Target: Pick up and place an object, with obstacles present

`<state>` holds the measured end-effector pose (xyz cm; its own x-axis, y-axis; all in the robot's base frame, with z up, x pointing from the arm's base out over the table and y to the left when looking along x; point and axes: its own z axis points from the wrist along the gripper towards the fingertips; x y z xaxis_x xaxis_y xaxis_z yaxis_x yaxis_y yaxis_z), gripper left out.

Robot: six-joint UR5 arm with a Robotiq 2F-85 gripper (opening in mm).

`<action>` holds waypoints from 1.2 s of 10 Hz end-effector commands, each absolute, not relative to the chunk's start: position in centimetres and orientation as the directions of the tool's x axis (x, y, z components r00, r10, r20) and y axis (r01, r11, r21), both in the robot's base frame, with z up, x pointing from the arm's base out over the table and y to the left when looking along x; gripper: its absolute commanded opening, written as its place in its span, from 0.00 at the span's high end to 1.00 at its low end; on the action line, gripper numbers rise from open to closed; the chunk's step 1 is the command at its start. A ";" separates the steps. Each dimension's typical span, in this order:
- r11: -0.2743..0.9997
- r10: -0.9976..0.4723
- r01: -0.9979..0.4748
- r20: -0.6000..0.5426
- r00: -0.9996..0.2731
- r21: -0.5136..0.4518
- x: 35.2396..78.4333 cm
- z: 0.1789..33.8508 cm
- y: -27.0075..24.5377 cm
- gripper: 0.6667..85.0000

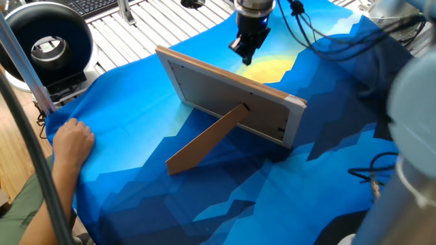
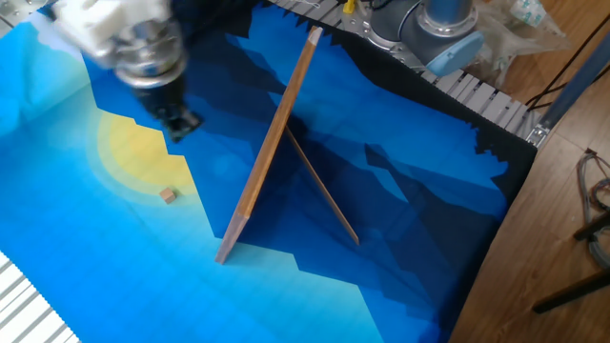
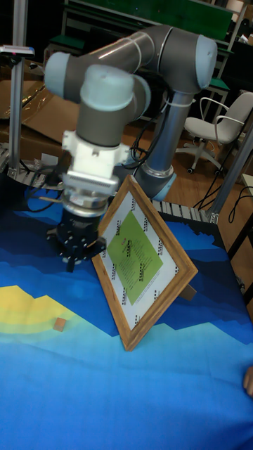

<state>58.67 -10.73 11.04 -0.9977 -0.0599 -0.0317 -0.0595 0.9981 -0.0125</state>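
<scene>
The object (image 2: 168, 195) is a tiny beige cube lying on the yellow patch of the blue cloth, also seen as the object (image 3: 60, 323) in the tall view. The picture frame obstacle (image 1: 231, 102) stands propped on its tan leg (image 1: 204, 139); the frame (image 2: 272, 143) shows edge-on in the other fixed view, and the frame (image 3: 140, 264) shows its green print in the tall view. My gripper (image 2: 178, 124), blurred by motion, hangs above the cloth behind the cube and left of the frame. The gripper (image 1: 246, 54) tapers to a point, fingers together with nothing between them.
A person's hand (image 1: 71, 139) rests on the cloth's left edge. A black round device (image 1: 44, 41) stands at the far left. Cables (image 1: 320, 51) trail over the cloth at the right. The slatted table (image 2: 477, 95) borders the cloth.
</scene>
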 end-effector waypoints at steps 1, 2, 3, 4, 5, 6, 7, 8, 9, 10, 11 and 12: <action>0.996 -0.085 -0.085 -0.054 -0.995 0.001 61.9 7.4 -12.8 0.99; 0.997 -0.075 -0.075 -0.064 -0.995 0.001 62.0 6.7 -11.8 0.99; 0.996 -0.081 -0.079 -0.064 -0.995 -0.027 62.0 6.2 -11.1 0.99; 0.993 -0.113 -0.111 -0.065 -0.991 -0.031 62.2 5.7 -10.5 0.99; 0.993 -0.118 -0.117 -0.048 -0.992 -0.013 62.1 4.7 -9.9 0.99; 0.993 -0.118 -0.116 -0.133 -0.984 -0.025 64.9 4.1 -9.5 0.96; 0.991 -0.131 -0.128 -0.122 -0.984 -0.035 64.9 3.6 -9.4 0.91; 0.987 -0.159 -0.157 -0.097 -0.982 -0.035 64.4 3.4 -9.3 0.87; 0.981 -0.195 -0.193 -0.098 -0.976 -0.031 64.8 3.3 -9.7 0.79; 0.977 -0.212 -0.212 -0.076 -0.974 -0.009 64.3 2.9 -9.5 0.72; 0.972 -0.234 -0.233 -0.077 -0.969 -0.018 64.4 2.6 -9.6 0.57; 0.968 -0.250 -0.250 -0.078 -0.965 -0.013 64.4 2.5 -9.5 0.54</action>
